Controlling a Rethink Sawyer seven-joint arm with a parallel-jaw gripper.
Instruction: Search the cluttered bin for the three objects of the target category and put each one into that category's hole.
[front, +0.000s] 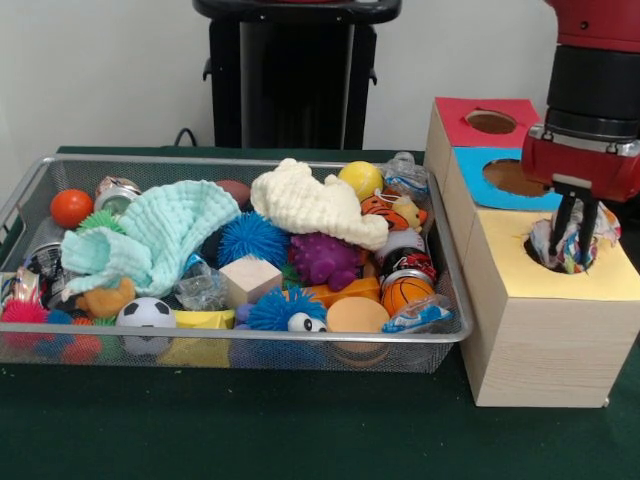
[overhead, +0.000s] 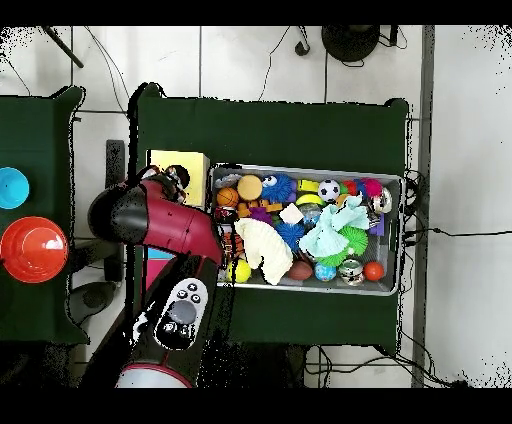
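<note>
Claw: gripper (front: 577, 232) clamped on one multicoloured dotted wad (front: 574, 246), fingers down in the wad.
Wad position: at the claw tips, sitting in the yellow-topped box's hole (front: 553, 262).
Boxes: three behind and below the claw; yellow top (front: 600, 275), blue top (front: 478, 178), red top (front: 463, 122).
Bin (front: 452, 265): one, beside the claw, cluttered.
Towels: two, mint waffle towel (front: 165, 235), cream waffle towel (front: 315, 203).

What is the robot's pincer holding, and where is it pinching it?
The pincer grips the multicoloured dotted wad at its top middle, right over the hole in the yellow-topped box.
</note>
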